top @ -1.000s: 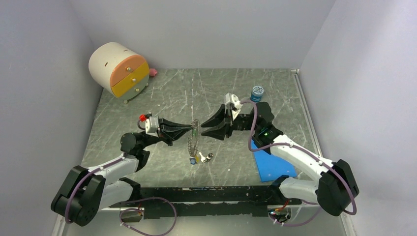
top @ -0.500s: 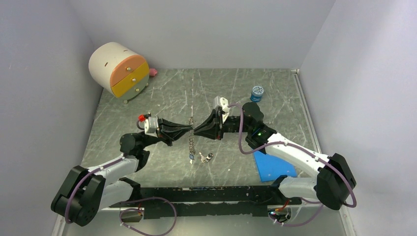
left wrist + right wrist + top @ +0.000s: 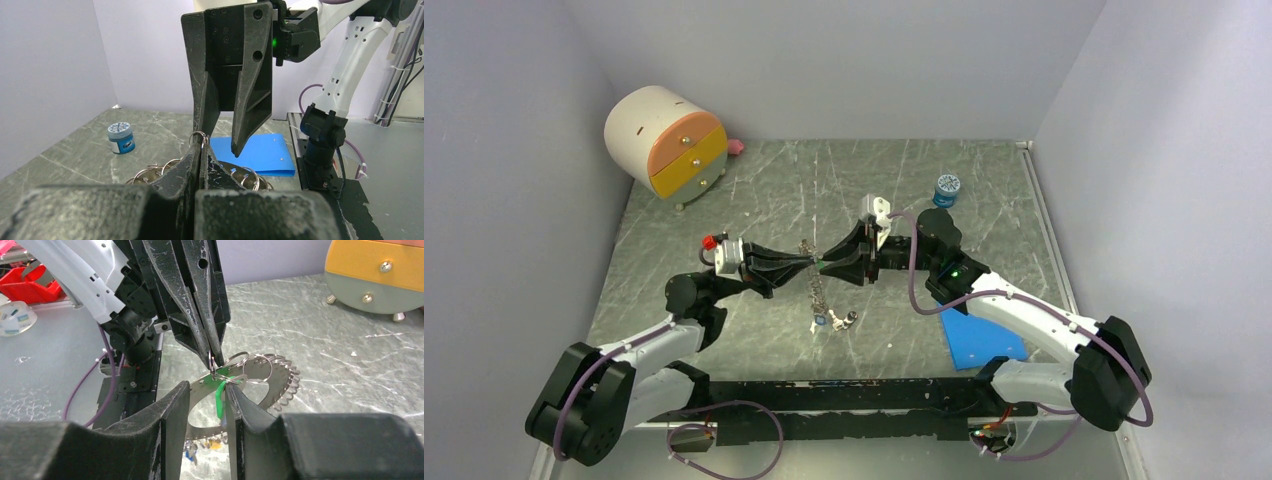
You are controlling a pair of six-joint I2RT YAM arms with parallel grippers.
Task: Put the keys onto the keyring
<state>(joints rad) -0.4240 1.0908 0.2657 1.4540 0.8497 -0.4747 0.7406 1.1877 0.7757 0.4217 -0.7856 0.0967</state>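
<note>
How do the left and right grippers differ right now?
The left gripper is shut, pinching the keyring; the right gripper stands open around the green key. The left gripper reaches rightward, the right gripper leftward. Both meet tip to tip at the keyring.

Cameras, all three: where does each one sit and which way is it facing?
Top external: above and behind the bases, looking down at the table; both arms show.
Left wrist: behind the shut left fingers, facing the right fingers and blue jar.
Right wrist: behind the right fingers, facing the left fingers, keyring and drawer chest.
Shared: each wrist view shows the other arm's fingers opposite its own.
</note>
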